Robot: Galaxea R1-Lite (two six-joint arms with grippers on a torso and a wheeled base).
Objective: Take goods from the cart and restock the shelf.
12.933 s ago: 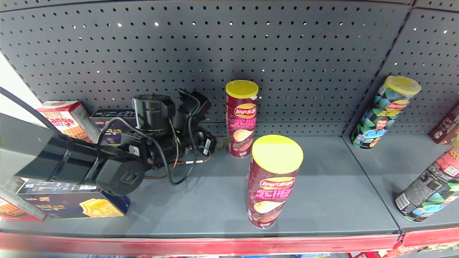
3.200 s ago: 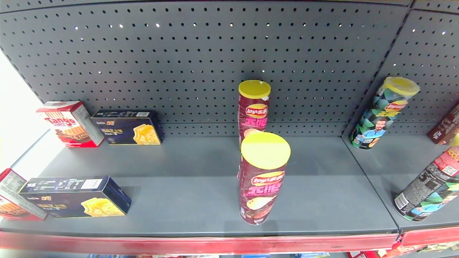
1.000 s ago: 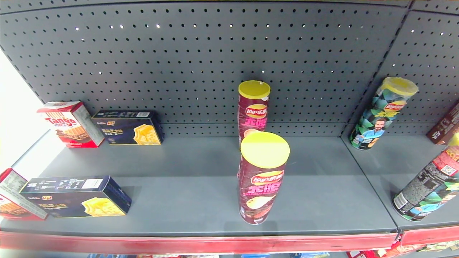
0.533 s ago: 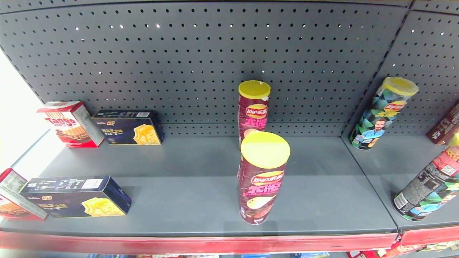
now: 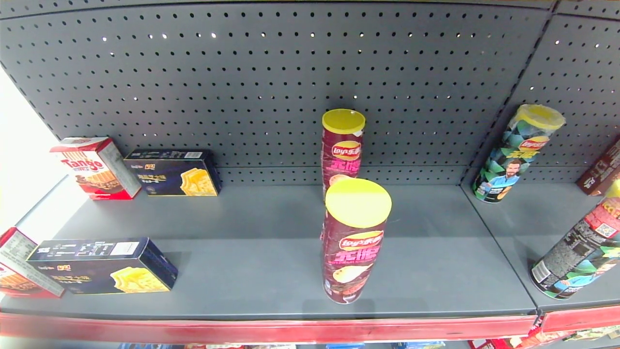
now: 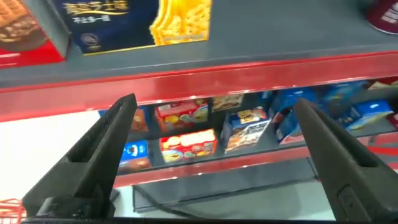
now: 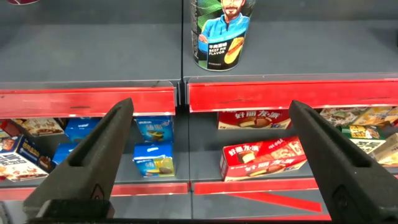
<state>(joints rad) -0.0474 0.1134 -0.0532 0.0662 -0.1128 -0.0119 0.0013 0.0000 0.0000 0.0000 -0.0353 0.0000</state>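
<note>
1. Head view: The grey shelf [image 5: 252, 271] carries two maroon chip cans with yellow lids, both upright. The front chip can [image 5: 355, 242] stands near the shelf's red lip [image 5: 271, 332]. The rear chip can [image 5: 342, 145] stands right behind it, close to the pegboard back [image 5: 271, 72]. At my left, a red wafer box [image 5: 94, 167] and a rear blue box [image 5: 172, 172] sit side by side at the back. A front blue box [image 5: 101, 266] lies near the lip, with another red box [image 5: 19, 271] beside it at the edge. In the bay on my right are a rear green can [image 5: 518, 152] and a front green can [image 5: 576, 252].

2. Left wrist view: My left gripper [image 6: 214, 106] is spread wide and holds nothing. It hangs in front of and below the red lip, under the front blue box. Between its fingers I see the lower shelf's packs [image 6: 186, 140].

3. Right wrist view: My right gripper [image 7: 212, 107] is also spread wide and empty, below the lip. The front green can stands upright near the edge, just beside the seam between the bays. Red boxes [image 7: 264, 158] and blue packs [image 7: 154, 158] sit on the shelf beneath.
</note>
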